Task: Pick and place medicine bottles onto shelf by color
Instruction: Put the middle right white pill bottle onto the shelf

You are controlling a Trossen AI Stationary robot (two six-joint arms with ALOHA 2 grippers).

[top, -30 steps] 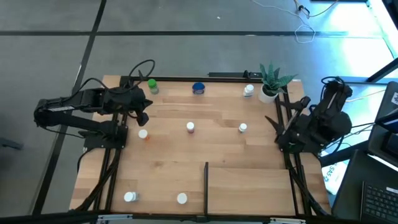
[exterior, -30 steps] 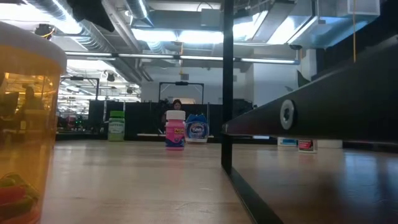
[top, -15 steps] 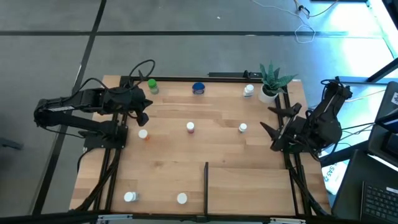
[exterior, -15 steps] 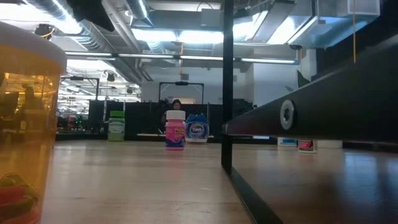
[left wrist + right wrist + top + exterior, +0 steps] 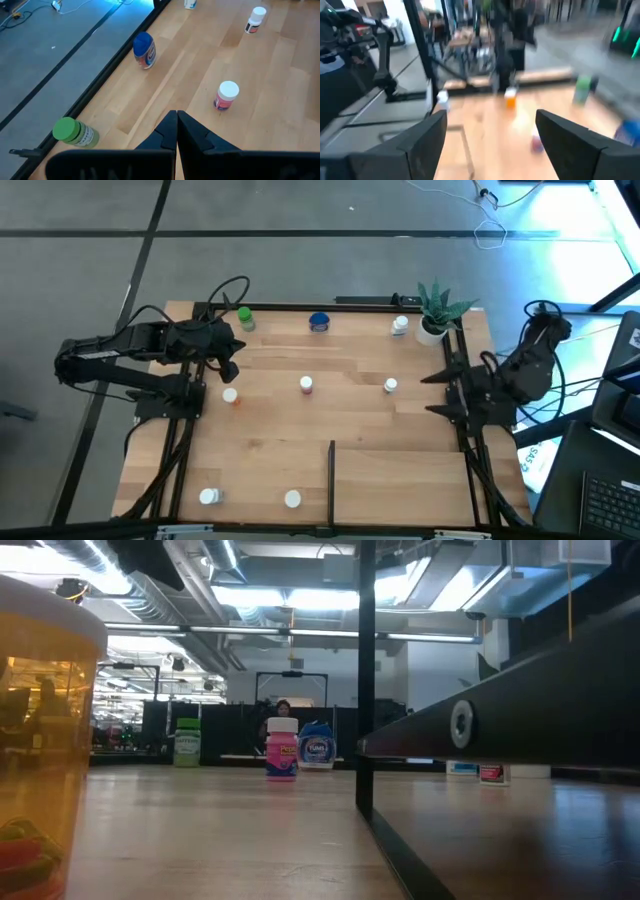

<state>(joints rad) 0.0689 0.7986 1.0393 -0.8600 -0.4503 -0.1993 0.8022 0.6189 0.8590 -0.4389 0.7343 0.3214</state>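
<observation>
Small medicine bottles stand upright on the wooden table: green (image 5: 244, 319), blue (image 5: 319, 322) and white (image 5: 400, 326) along the far edge, orange (image 5: 230, 395), pink (image 5: 306, 385) and white (image 5: 390, 386) mid-table, and two white-capped ones (image 5: 208, 497) (image 5: 292, 500) at the near edge. The shelf (image 5: 400, 480) is the near right patch beside a black divider bar (image 5: 331, 470). My left gripper (image 5: 232, 365) hovers shut over the far left, near the green bottle (image 5: 75, 132). My right gripper (image 5: 430, 392) stands open at the right edge, pointing across the table, with nothing between its fingers (image 5: 420, 140).
A potted green plant (image 5: 436, 310) stands at the far right corner, close to my right arm. Black frame rails run along both side edges. In the low view the orange bottle (image 5: 40, 740) looms near the camera, and the divider (image 5: 365, 690) rises as a black post.
My right gripper has rolled and swung round from slanting toward the far edge to pointing nearly level toward the table's left, sinking a little. Its fingers have stayed wide apart. The bottles have not moved.
</observation>
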